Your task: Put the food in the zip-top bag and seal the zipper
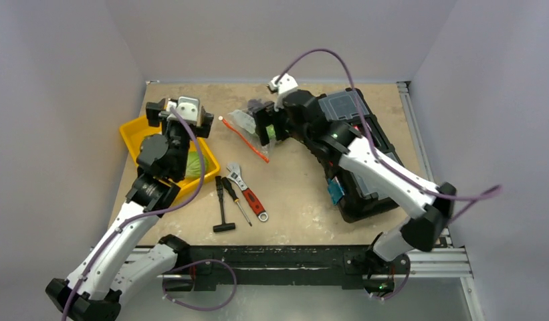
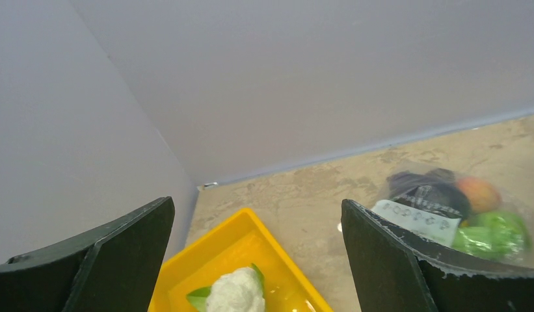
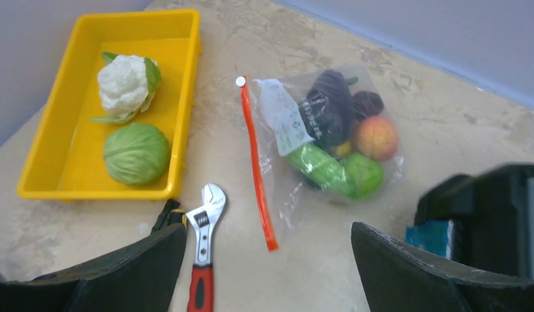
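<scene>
The zip-top bag (image 3: 283, 123) lies flat on the table. Inside it is the food: a dark eggplant (image 3: 329, 107), an orange ball (image 3: 376, 138), green pieces (image 3: 329, 170) and a bit of yellow. Its zipper (image 3: 256, 166) is a red-orange strip with a white tip along the bag's left edge. My right gripper (image 3: 267, 260) hangs open high above the zipper's near end, holding nothing. My left gripper (image 2: 257, 214) is open over the yellow tray (image 2: 277, 244), with the bag (image 2: 459, 218) off to its right.
The yellow tray (image 3: 48, 130) holds a white cauliflower (image 3: 124, 84) and a pale-green cabbage (image 3: 135, 153). A red-handled wrench (image 3: 202, 260), a screwdriver and a black T-handle tool (image 1: 223, 207) lie in front of the bag. A black toolbox (image 1: 365, 154) sits at right.
</scene>
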Controlling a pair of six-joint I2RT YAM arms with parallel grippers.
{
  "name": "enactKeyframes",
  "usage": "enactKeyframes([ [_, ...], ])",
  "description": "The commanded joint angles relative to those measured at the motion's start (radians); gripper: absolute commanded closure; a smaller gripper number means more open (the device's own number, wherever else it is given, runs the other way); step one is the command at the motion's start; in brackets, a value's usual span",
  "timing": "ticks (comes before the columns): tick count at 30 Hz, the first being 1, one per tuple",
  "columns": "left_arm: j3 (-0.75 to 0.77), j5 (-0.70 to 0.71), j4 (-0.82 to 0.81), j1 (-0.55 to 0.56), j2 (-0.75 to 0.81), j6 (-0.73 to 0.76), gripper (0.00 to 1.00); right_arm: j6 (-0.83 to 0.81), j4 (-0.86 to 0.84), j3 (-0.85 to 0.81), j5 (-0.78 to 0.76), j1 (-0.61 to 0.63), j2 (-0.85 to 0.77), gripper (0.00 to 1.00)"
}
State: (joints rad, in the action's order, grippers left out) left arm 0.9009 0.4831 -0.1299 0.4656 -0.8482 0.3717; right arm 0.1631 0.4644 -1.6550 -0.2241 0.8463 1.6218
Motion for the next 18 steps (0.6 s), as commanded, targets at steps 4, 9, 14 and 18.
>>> enactKeyframes([
  [4, 0.086, -0.099, 0.330, -0.001, 0.177, -0.287, 0.00, 0.081, -0.007, 0.287, -0.076, 0.004, -0.456, 0.01],
  [9, 0.107, -0.196, 0.530, -0.001, 0.324, -0.425, 0.00, 0.084, 0.009, 0.378, -0.143, 0.003, -0.727, 0.01],
  [14, 0.091, -0.267, 0.659, -0.001, 0.466, -0.511, 0.00, 0.100, 0.043, 0.393, -0.177, 0.004, -0.878, 0.01],
  [18, 0.100, -0.268, 0.718, -0.001, 0.578, -0.549, 0.00, 0.125, 0.065, 0.375, -0.207, 0.004, -0.933, 0.01],
])
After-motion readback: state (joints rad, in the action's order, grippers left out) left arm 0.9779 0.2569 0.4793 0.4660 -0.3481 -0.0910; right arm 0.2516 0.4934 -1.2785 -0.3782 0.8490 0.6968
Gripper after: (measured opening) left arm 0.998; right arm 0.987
